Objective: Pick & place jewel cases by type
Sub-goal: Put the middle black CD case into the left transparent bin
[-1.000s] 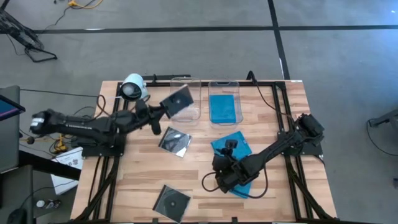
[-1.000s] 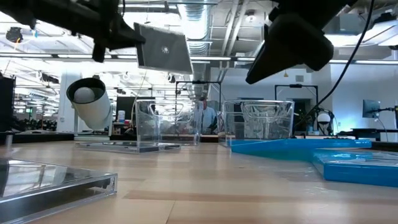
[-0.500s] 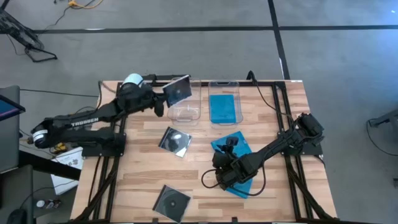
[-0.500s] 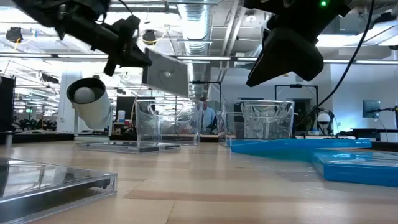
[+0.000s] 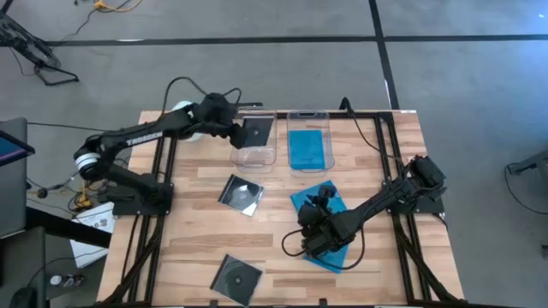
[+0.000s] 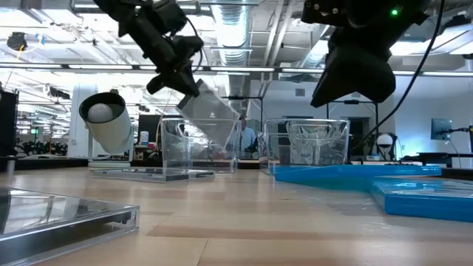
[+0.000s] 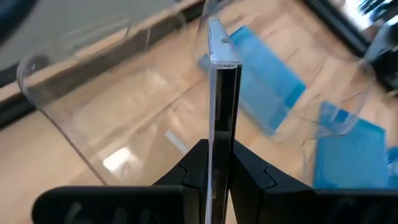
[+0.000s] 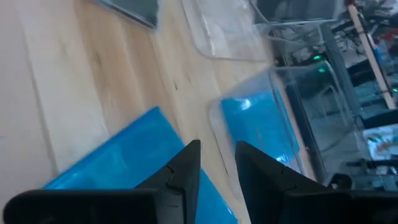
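Blue jewel case (image 5: 308, 148) in right tub (image 5: 308, 118), left tub (image 5: 254, 156) — empty

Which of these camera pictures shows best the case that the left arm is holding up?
The low view: the clear/black case hangs tilted above the left tub, pinched by the left gripper. The left wrist view shows only its thin edge; the high view shows its dark face from above; the right wrist view misses it.

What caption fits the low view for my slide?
Left gripper tilts a clear case over the left tub while the right gripper hovers above blue cases.
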Robot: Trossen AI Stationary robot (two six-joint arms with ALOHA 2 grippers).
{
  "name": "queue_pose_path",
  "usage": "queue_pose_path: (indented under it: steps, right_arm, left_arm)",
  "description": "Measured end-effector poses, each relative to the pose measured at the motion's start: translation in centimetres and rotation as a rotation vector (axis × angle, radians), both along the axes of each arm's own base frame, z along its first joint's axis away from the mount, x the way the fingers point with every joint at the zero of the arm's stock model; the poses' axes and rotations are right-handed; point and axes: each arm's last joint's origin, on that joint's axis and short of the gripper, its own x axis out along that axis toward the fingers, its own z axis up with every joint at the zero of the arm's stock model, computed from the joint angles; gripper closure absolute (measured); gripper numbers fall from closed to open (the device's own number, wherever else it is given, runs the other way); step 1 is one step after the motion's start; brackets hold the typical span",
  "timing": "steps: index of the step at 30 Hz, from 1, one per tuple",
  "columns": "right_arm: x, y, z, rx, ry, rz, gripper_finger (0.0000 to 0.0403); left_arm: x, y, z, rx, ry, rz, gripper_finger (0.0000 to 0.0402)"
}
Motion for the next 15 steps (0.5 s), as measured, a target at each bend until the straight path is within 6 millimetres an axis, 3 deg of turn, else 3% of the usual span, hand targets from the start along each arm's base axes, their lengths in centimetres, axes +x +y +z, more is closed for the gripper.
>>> queue_pose_path:
  steps: [5, 15]
  right_arm:
    - [-0.9, 0.2, 0.1, -0.047, -0.013, -0.024, 0.0308]
    - [-1.8, 0.5, 0.3, -0.096, -0.041, -0.052, 0.0308]
  left_arm:
    - [1.0, 0.6, -0.3, -0.031, 0.016, -0.019, 0.0366]
    - [0.8, 1.0, -0.6, -0.024, 0.044, 0.01, 0.0366]
